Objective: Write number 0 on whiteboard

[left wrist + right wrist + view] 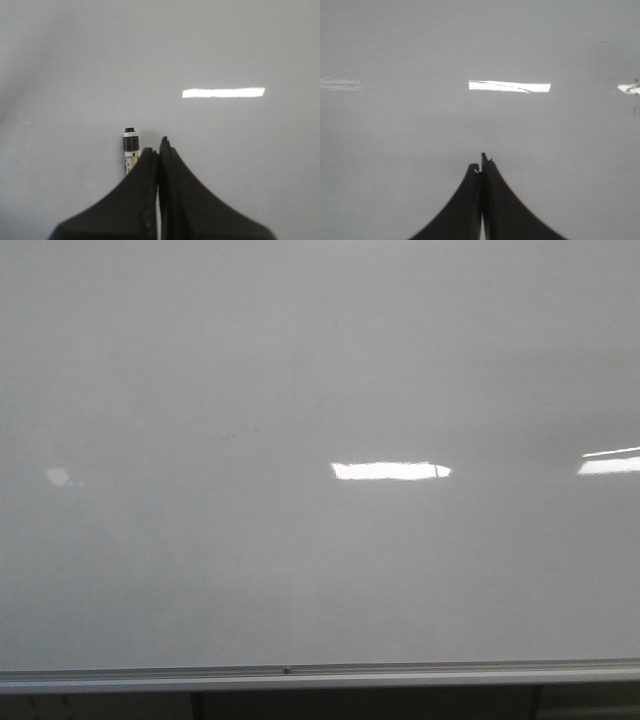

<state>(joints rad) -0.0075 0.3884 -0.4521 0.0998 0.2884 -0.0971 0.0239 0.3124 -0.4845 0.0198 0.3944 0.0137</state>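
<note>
Whiteboard (320, 360) runs off the front view at top, left and right, so its full extent can't be told; the dark supports under the silver rail (320, 674) are cut by the lower edge. Faint specks near board centre (238, 434), too small to read as strokes. In the left wrist view the marker (130, 150) shows only its tip end, the barrel hidden behind the left gripper (159, 150), whose fingers (130, 200) leave the frame below.

Whiteboard (300, 360) fills front view, metal rail (320, 674) along its lower edge; marker (130, 150) sits just left of left gripper (159, 147), tip toward board
</note>
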